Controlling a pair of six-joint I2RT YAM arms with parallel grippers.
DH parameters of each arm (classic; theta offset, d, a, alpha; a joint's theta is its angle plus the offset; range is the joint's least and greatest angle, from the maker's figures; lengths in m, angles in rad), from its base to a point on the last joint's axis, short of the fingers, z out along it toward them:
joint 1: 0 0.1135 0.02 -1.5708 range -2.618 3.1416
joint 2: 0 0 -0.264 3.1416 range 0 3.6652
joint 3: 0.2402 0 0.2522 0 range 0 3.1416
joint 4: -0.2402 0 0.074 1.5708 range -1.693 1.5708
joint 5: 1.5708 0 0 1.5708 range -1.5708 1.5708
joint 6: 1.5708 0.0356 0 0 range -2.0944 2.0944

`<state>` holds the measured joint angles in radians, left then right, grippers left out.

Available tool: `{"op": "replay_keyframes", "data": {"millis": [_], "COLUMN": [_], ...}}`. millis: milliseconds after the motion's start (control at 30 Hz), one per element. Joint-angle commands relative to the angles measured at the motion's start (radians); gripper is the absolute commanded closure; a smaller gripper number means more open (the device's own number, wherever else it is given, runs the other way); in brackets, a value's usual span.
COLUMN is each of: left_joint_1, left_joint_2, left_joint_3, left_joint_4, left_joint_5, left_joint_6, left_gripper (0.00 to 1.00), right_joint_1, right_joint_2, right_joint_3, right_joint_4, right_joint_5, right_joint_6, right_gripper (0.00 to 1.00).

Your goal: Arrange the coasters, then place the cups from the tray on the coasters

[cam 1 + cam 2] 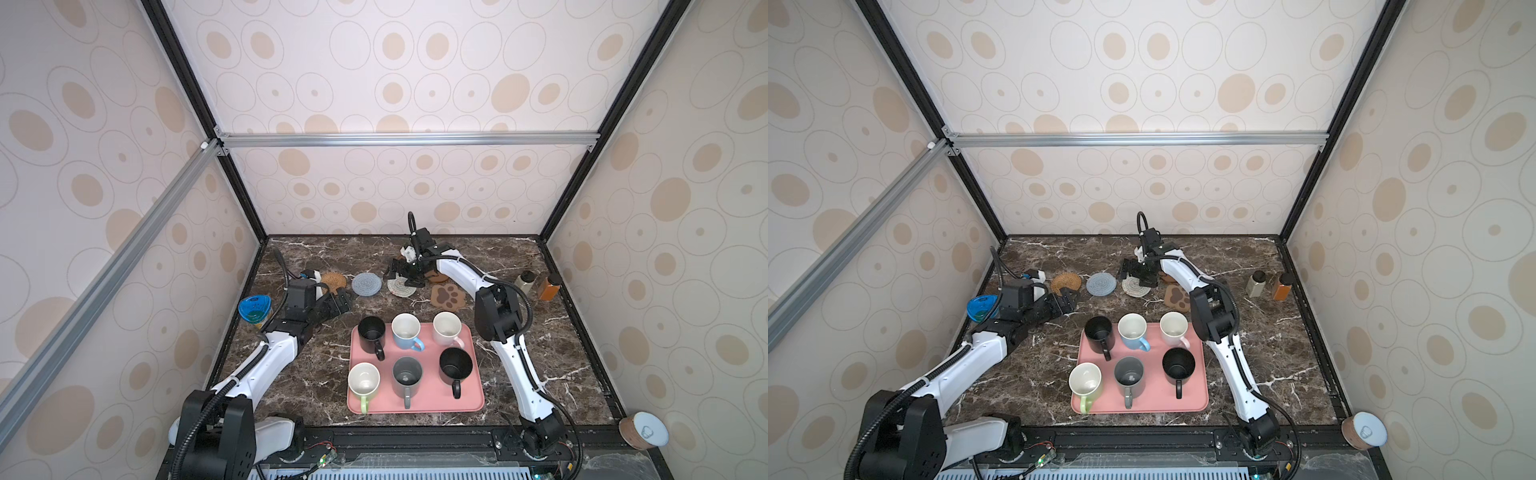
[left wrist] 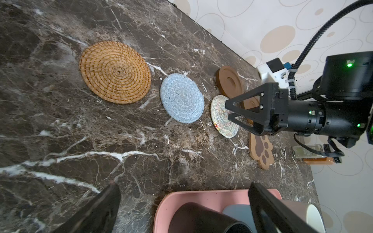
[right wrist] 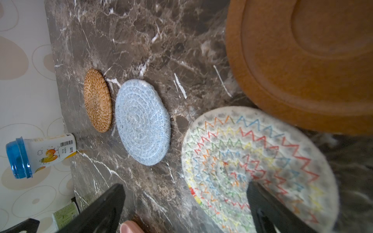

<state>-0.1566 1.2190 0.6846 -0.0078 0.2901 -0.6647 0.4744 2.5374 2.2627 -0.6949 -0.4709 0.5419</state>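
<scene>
Blue-lidded can at counter's left edge bears a barcode, print unreadable; left end effector, right end effector both gape empty.

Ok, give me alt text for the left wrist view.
The right gripper, jaws open, reaches over the cream woven coaster on a marble table. In line with it lie a blue-grey woven coaster and a tan rattan coaster; a brown wooden disc and a paw-shaped coaster sit nearby, and a pink tray holds mugs.
</scene>
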Motion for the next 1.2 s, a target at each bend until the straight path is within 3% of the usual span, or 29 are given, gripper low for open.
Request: {"op": "replay_keyframes", "data": {"millis": [0, 633, 1167], "left_joint_1": [0.008, 0.008, 0.008], "left_joint_2": [-0.015, -0.036, -0.041], "left_joint_3": [0.016, 0.005, 0.004], "left_joint_4": [0.014, 0.013, 0.014], "left_joint_5": [0.002, -0.001, 0.0], "left_joint_6": [-0.009, -0.015, -0.017], "left_gripper": [0.0, 0.0, 0.0], "right_joint_1": [-0.021, -0.027, -0.029], "right_joint_2": [0.053, 0.034, -0.042], "right_joint_3": [-0.017, -0.014, -0.018], "right_joint_4": [-0.069, -0.025, 0.029], "right_joint_5": [0.055, -0.004, -0.124], "right_joint_6": [0.011, 0.048, 0.046], "right_gripper": [0.01, 0.01, 0.01]}}
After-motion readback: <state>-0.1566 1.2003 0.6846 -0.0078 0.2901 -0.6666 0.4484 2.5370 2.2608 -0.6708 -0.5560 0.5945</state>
